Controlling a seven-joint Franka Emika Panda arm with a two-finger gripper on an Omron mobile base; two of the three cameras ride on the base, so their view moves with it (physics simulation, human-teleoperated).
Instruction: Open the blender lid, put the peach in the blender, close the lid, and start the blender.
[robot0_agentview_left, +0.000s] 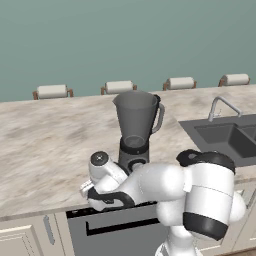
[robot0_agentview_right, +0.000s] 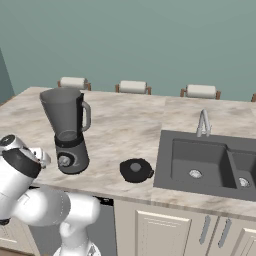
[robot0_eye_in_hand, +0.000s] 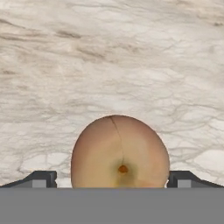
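Peach (robot0_eye_in_hand: 120, 151): sits between your gripper's (robot0_eye_in_hand: 113, 178) parted fingers, unclamped. Blender (robot0_agentview_right: 68, 131) lidless. Next, close and lift.

Blender (robot0_agentview_left: 136, 131) upright on marble counter (robot0_agentview_left: 45, 145), jar open-topped, handle on right. Sink (robot0_agentview_left: 227, 137) with faucet (robot0_agentview_left: 222, 106) at right. Four chairs (robot0_agentview_left: 119, 87) behind counter. White arm (robot0_agentview_left: 165, 192) bent low at counter's front edge, below blender base.
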